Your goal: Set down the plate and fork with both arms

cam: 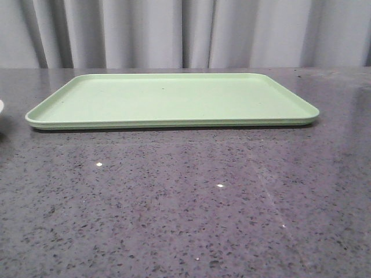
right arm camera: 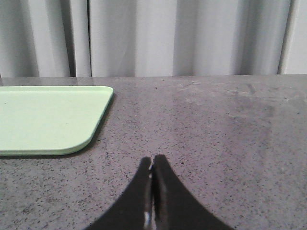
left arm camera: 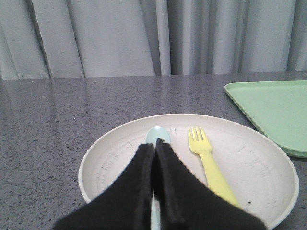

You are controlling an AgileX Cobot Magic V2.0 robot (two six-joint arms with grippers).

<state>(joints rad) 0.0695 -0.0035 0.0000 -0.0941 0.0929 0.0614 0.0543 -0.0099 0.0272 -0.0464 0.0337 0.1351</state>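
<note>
The plate (left arm camera: pixel 115 158), round with a pale inside, sits on the grey table in the left wrist view. Only a sliver of it shows at the left edge of the front view (cam: pixel 1 108). The yellow fork (left arm camera: pixel 207 160) lies in the plate, tines pointing away from my gripper. A pale blue spoon (left arm camera: pixel 158 133) lies beside it. My left gripper (left arm camera: pixel 156 143) is shut and hangs over the plate, its fingers covering most of the spoon. My right gripper (right arm camera: pixel 152 158) is shut and empty over bare table. Neither gripper shows in the front view.
The light-green tray (cam: pixel 174 98) lies flat at the middle back of the table. Its corner shows in the left wrist view (left arm camera: pixel 273 105) close to the plate, and in the right wrist view (right arm camera: pixel 43 115). Grey curtains hang behind the table.
</note>
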